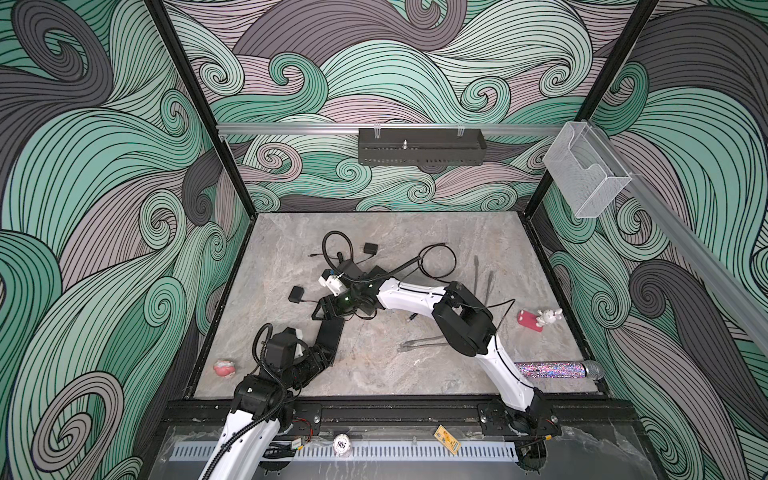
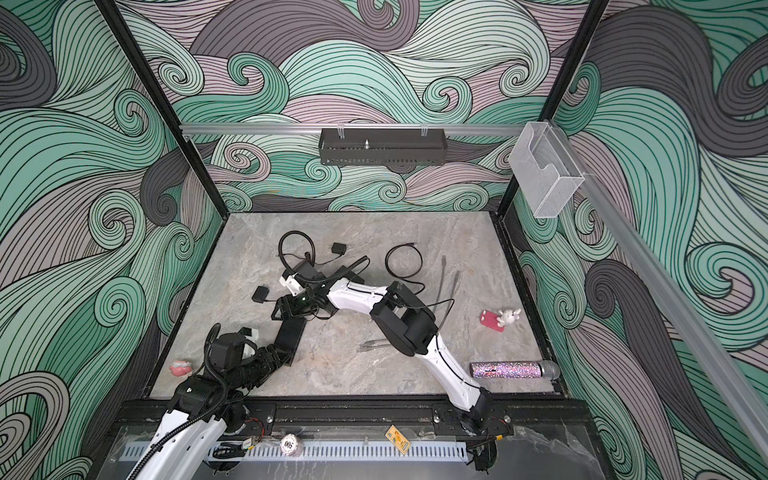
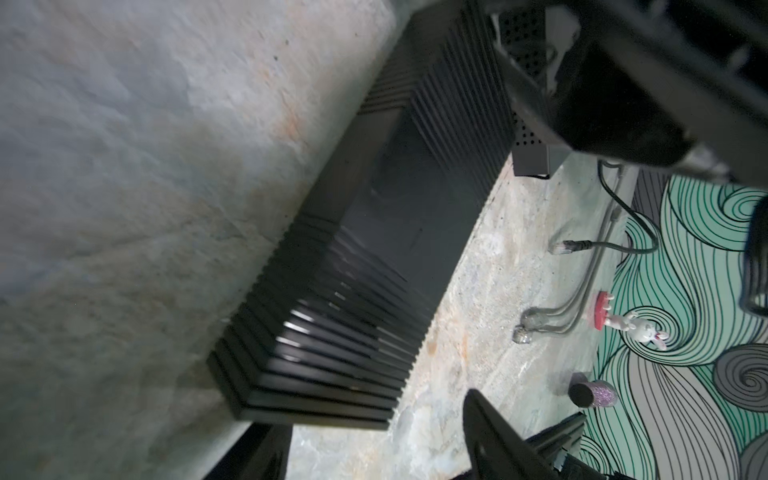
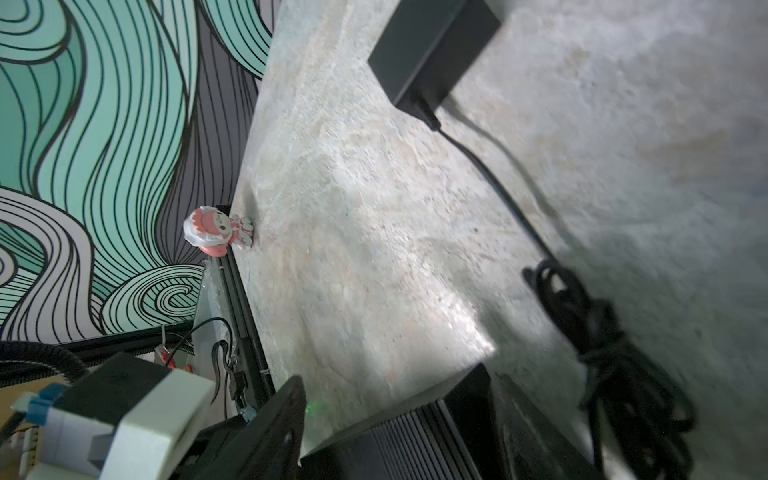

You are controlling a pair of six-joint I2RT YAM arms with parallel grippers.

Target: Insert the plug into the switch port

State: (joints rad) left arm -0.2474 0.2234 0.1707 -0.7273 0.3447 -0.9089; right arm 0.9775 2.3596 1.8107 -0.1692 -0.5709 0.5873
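Jaws on my left gripper (image 3: 374, 434) stand spread, the switch (image 3: 374, 232) flat on the table (image 3: 124, 166) just ahead. Its far end sits inside my right gripper (image 1: 328, 313); pinched or not, I can't tell. Right of it, two clear plugs (image 3: 533, 319) lie loose.

Robot lab test cell. Booth walls (image 1: 104, 166) printed with teal-grey swirls, held by black frame posts (image 1: 195, 104) and aluminium rail (image 1: 291, 129). Left arm (image 1: 257, 436) and right arm (image 1: 411, 299) bolted to black front beam (image 1: 395, 413); slotted cable duct (image 1: 395, 451) below, round tag (image 1: 340, 444) and yellow label (image 1: 446, 439) beside it. Perforated black tray (image 1: 419, 151) and clear bin (image 1: 582, 174) hang on rails. Stone-look tabletop (image 1: 395, 232) carries mismatched props: switch (image 1: 330, 336), glitter microphone (image 1: 544, 370), rabbit figure (image 1: 548, 316), pink doll figure (image 1: 225, 368).
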